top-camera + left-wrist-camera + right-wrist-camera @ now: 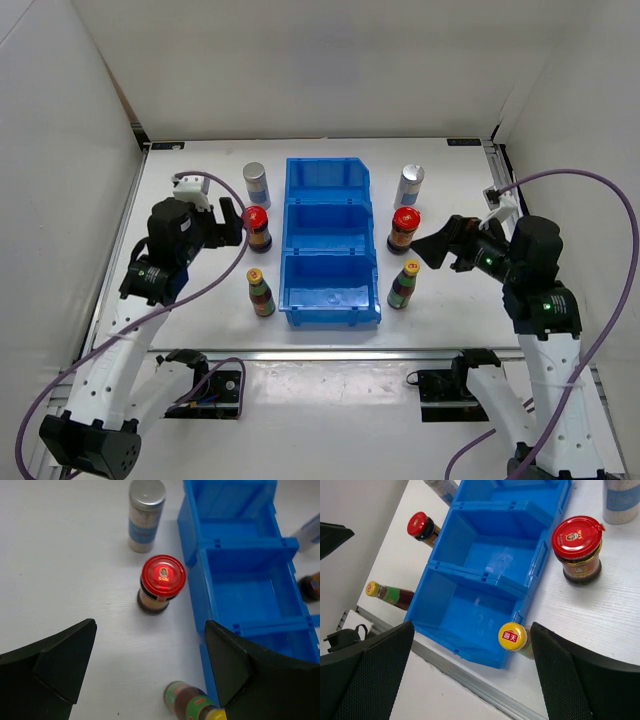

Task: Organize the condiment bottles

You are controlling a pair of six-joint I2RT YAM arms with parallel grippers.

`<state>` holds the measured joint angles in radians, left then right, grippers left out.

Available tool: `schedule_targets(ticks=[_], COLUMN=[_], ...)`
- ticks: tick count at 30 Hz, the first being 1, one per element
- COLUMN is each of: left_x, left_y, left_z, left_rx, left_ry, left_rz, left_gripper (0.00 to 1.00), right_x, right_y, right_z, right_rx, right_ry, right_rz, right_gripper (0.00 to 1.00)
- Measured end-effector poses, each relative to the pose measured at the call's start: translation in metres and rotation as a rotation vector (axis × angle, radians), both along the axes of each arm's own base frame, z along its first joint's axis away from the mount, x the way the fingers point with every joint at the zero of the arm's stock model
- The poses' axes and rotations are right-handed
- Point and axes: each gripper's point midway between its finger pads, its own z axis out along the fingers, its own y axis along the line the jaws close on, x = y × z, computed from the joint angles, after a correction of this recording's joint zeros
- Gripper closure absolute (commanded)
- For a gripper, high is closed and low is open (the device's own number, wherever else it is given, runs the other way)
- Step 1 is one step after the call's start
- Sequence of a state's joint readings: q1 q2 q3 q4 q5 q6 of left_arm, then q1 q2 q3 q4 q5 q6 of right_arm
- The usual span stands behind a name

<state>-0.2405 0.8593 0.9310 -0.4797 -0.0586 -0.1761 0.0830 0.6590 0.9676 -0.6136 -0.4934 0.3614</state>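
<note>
Your left gripper (238,226) and right gripper (424,250) gape empty. The condiment bottles (257,184) stand three either side of the blue bin (330,162) at the centre of the table (450,315). Sorting looks unstarted: centre on the red-capped bottle (162,582), then close.

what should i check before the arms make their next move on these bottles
1. Left pincer open: ok.
2. Right pincer open: ok.
3. Red-capped bottle upright and centred ahead of the left pincer: ok.
4. Right pincer centred on a bottle: not ok; the yellow-capped bottle sits close to one finger.
5. Bin compartments free for bottles: ok, all three are empty.
</note>
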Motion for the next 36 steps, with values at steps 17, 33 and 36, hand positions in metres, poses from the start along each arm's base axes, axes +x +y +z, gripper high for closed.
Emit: schedule_targets(ticks=[17, 33, 36], left_x=[-0.001, -0.001, 0.004], left_y=[-0.057, -0.062, -0.064], left_z=[-0.055, -0.080, -0.085], left_rx=[-0.161, -0.172, -0.173], left_ry=[0.256, 0.368, 0.391], left_rz=[-0.218, -0.223, -0.220], left_gripper=[0.00, 0.00, 0.00], right_x=[-0.020, -0.019, -0.013], right_y=[-0.008, -0.009, -0.008], right_z=[-0.034, -0.096, -0.111], right_rx=[-0.135, -0.169, -0.189], right_ry=[0.221, 0.297, 0.301], right_rz=[0.058, -0.009, -0.036], right_gripper=[0.00, 0.00, 0.00])
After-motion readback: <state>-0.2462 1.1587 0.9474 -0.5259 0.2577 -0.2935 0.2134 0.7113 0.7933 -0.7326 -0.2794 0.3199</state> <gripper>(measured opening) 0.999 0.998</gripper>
